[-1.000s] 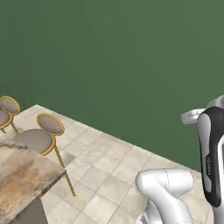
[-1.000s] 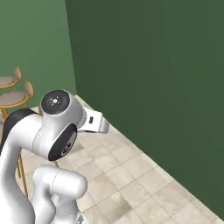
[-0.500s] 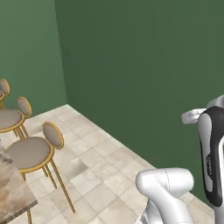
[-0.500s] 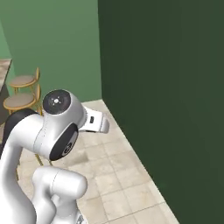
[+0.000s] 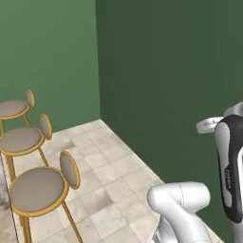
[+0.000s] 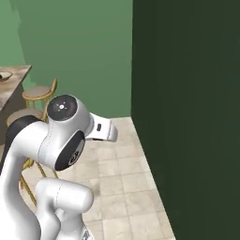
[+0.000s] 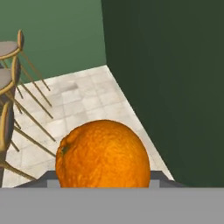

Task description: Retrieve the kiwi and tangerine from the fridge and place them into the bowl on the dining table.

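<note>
Fingers were closed around the tangerine (image 7: pixel 103 154), which sat low in the hand view between the small dark tips, pinched at its sides and carried above the tiled floor (image 7: pixel 78 105). From where I stood, the arm (image 6: pixel 61 140) was tucked in close to the base and the robot faced a corner of dark green wall (image 5: pixel 171 80). Three round stools (image 5: pixel 38 187) on thin gold legs stood along the left. Beyond them, in the right base view, the marbled end of the dining table (image 6: pixel 13 80) showed, with the bowl (image 6: pixel 4 75) at its edge. I judged this a carrying leg: hold the pinch firm, keep the arm folded, steer wide of the stool legs, and release only once the fruit hung over the bowl.
</note>
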